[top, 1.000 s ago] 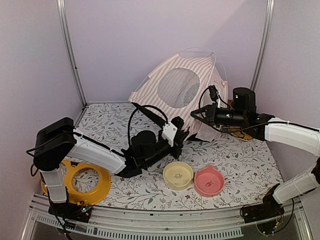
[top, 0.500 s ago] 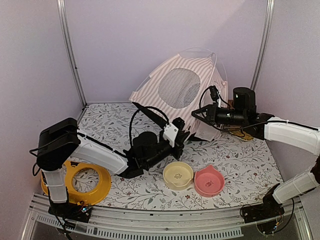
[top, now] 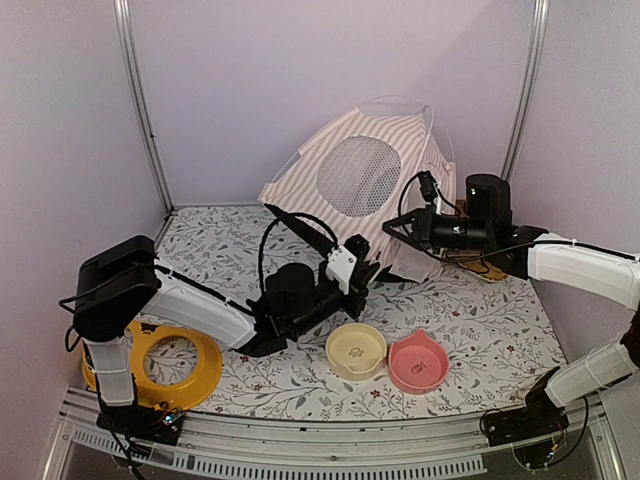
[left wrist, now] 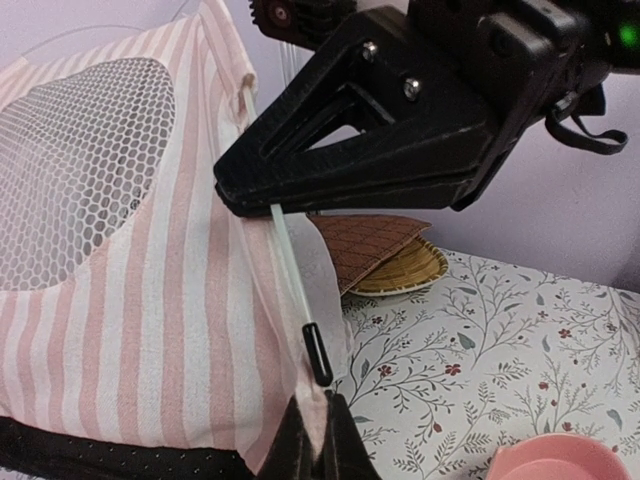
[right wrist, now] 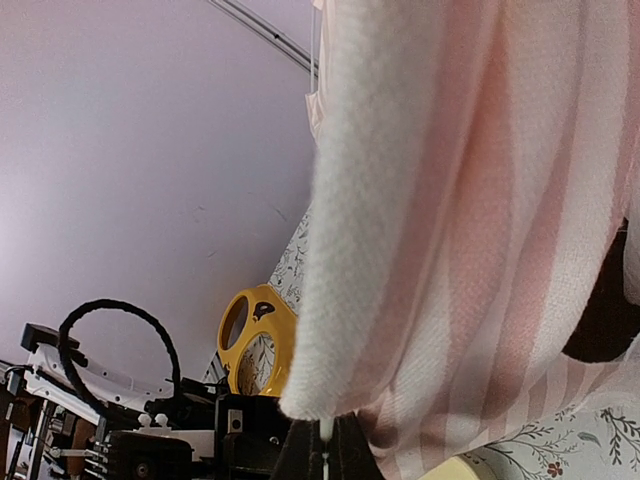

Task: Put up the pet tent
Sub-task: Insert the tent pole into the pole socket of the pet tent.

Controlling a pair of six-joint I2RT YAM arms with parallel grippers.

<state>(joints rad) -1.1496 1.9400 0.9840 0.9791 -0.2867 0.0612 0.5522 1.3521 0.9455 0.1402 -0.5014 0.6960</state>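
The pet tent (top: 350, 180), pink-and-white striped with a round white mesh panel, stands tilted at the back of the table. My left gripper (top: 368, 272) is shut on the fabric at its lower front corner; in the left wrist view the fingertips (left wrist: 300, 440) pinch that pink corner just below the black-capped end of a thin clear pole (left wrist: 316, 355). My right gripper (top: 390, 228) is shut on the same pole higher up, beside the tent's right edge. In the right wrist view its fingers (right wrist: 300, 455) clamp the pole, and striped fabric (right wrist: 450, 230) hangs in front.
A cream bowl (top: 355, 350) and a pink bowl (top: 418, 362) sit at the front centre. A yellow ring-shaped dish (top: 165, 362) lies front left. A brown quilted mat (left wrist: 365, 245) rests on a woven plate (left wrist: 410, 270) behind the tent's right side.
The left arm's shoulder shifted slightly right early on. Both grips and the tent look the same.
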